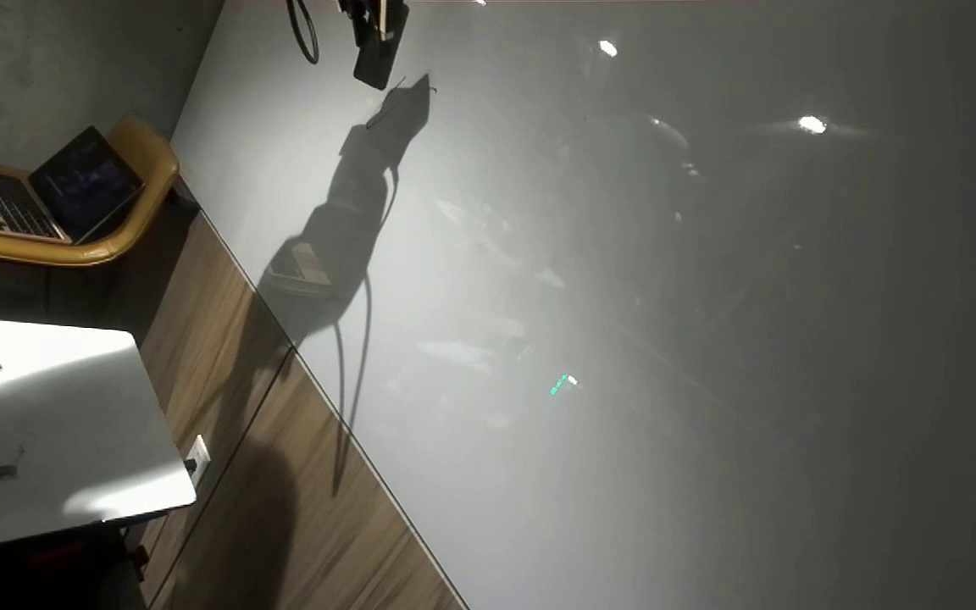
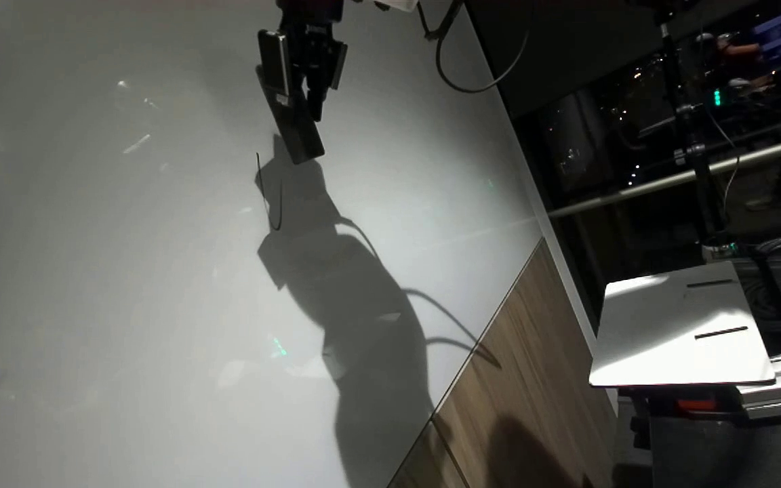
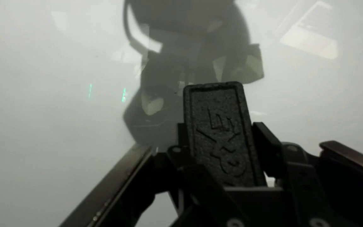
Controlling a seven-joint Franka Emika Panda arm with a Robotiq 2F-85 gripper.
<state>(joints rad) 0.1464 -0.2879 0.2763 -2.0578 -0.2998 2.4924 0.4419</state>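
Observation:
My gripper [image 3: 221,138] is shut on a dark, rectangular block [image 3: 217,104] with rounded corners. Thin lines and curls are scratched or drawn on its face, inside a grooved border. Both fingers press its long sides, and its far end sticks out beyond them. In both exterior views the block [image 1: 381,55] slants down from the gripper at the top of the picture, over a glossy white surface [image 1: 623,296]. Its shadow lies off to one side of it. The block [image 2: 299,135] does not touch the surface. The block's near end is hidden behind the gripper.
Wooden panels [image 1: 352,508] border the white surface. A yellow chair [image 1: 119,246] bears a laptop [image 1: 85,182]. A pale metal plate [image 2: 682,325] stands beyond the panels. A cable [image 2: 472,88] loops near the arm. A metal rail [image 2: 634,190] and a dark stand lie farther off.

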